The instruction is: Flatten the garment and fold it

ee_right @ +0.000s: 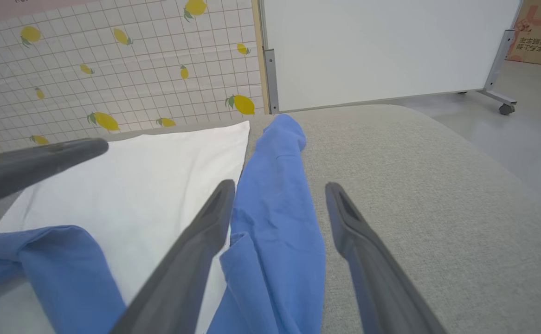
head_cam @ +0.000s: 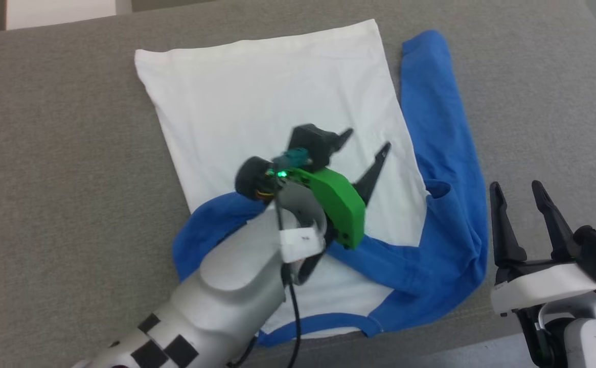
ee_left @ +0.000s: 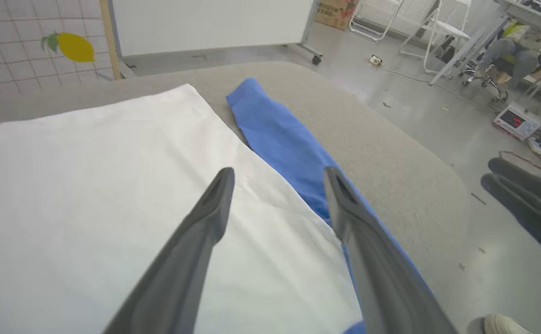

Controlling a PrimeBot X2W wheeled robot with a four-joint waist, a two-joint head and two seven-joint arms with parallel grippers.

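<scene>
Garment [head_cam: 277, 92] is lying on the grey padded surface [head_cam: 47, 179], white body spread, hem pointing away from the robot. 1 blue sleeve [head_cam: 390, 266] is lying across the chest. The other sleeve [head_cam: 441, 128] is trailing along the right edge.

Left gripper [head_cam: 368, 139] is hovering over the white body, fingers spread, gripping nothing. Right gripper [head_cam: 515, 186] is waiting just beside the trailing sleeve, likewise spread and empty.

Judgement: the trailing sleeve is looking like the next fold. Pinching near its cuff and laying it inward without dragging the body is seeming wisest.
</scene>
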